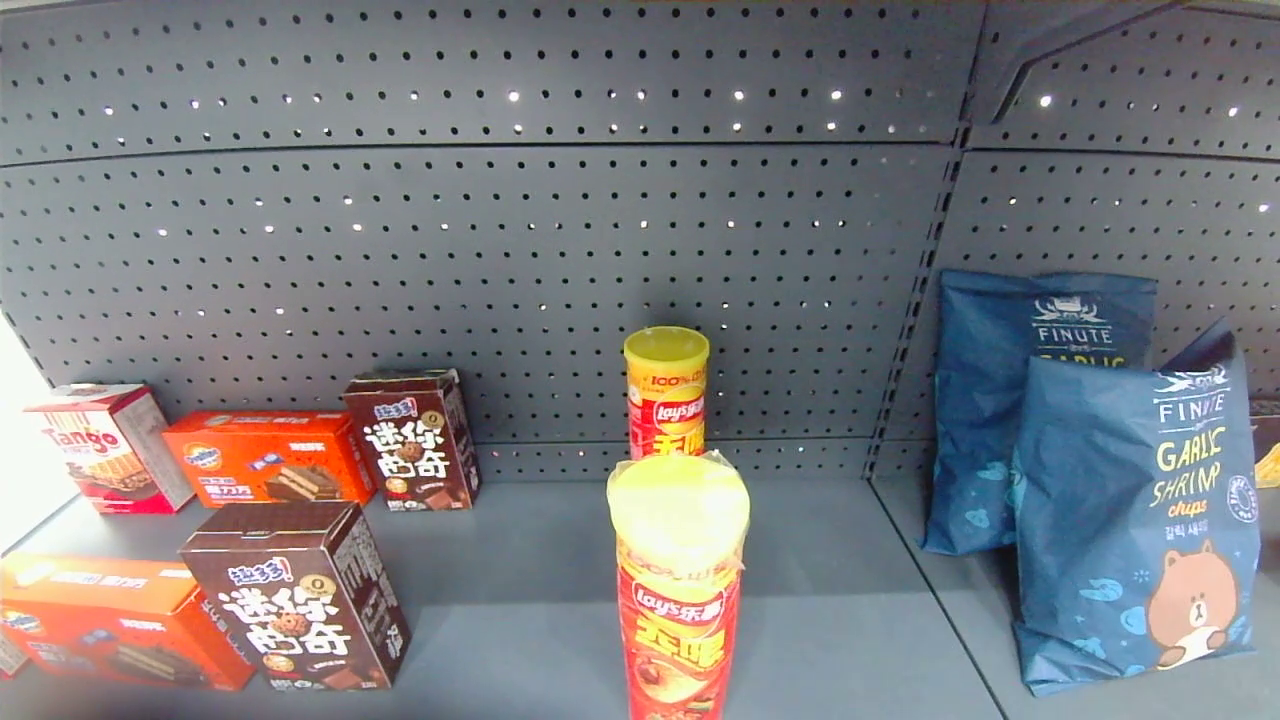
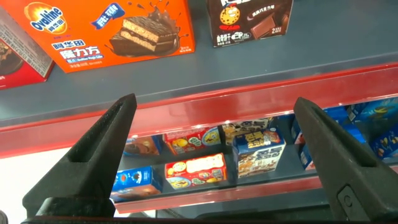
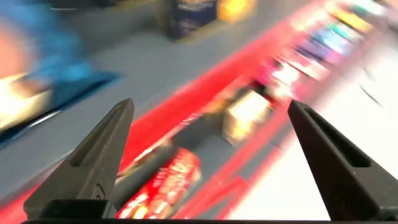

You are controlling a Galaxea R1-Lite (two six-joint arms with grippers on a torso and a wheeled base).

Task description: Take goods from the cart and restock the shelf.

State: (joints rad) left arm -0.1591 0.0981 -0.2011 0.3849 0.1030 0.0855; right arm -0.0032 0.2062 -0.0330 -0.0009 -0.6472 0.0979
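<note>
**Spotter:** Which arm takes the next item?

**Me:** The right, I think. A red tube (image 3: 163,182) lies on its side below the shelf's red lip (image 3: 205,87), straight ahead of my right hand (image 3: 211,104). It's blurred, but its long axis seems to run along the lip.

**Spotter:** And the hands?

**Me:** Both are spread and empty. The left hand (image 2: 214,102) hangs before the orange box (image 2: 112,28). Two chip cans (image 1: 678,580) already stand mid-shelf.

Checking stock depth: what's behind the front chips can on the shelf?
A second chips can stands upright behind the front chips can, near the perforated back panel. Its lid and upper label show; its base is covered by the front one.
</note>
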